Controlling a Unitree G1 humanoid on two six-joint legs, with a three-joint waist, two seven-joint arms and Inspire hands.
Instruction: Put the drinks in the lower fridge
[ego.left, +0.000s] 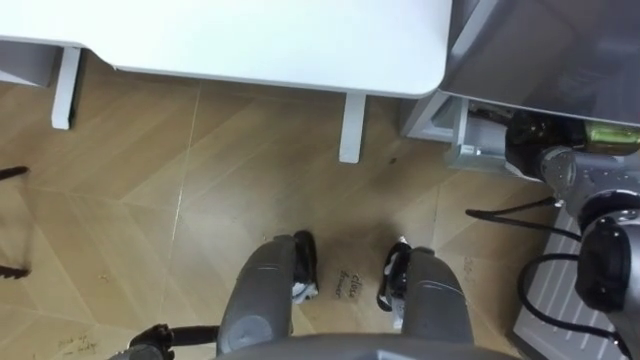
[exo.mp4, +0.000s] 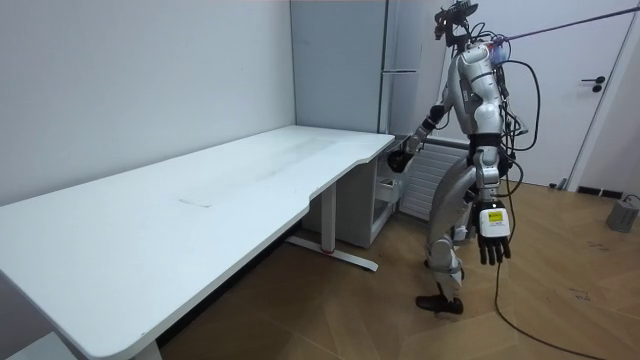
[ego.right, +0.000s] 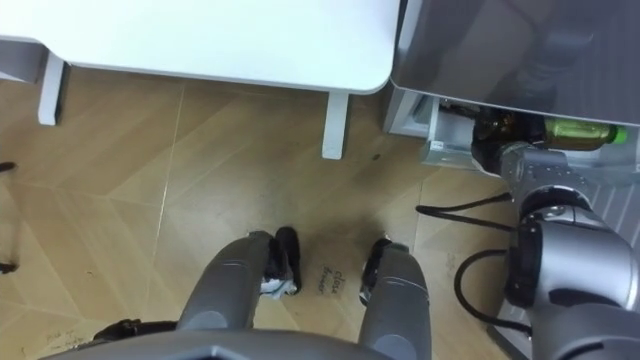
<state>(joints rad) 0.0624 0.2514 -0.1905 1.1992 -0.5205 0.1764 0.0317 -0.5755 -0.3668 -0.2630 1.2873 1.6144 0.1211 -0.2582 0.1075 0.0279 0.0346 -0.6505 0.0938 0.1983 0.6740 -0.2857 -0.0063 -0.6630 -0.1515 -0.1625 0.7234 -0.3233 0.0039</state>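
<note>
I stand at the end of the white table (exo.mp4: 200, 200), beside the tall grey fridge (exo.mp4: 340, 60). Its lower compartment (ego.right: 440, 135) is open at my right. Inside lie a green bottle (ego.right: 582, 130) and a dark bottle (ego.right: 500, 124). My right arm reaches into that compartment, and my right hand (ego.right: 492, 152) is a dark shape right against the dark bottle; its grip is hidden. My left hand (exo.mp4: 492, 225) hangs by my side with straight fingers and holds nothing.
The table's white leg (ego.left: 351, 125) stands on the wooden floor just left of the fridge. The grey fridge door or side (ego.left: 540, 50) hangs over the compartment. A white radiator (exo.mp4: 425, 175) and a white door (exo.mp4: 590, 90) are behind me.
</note>
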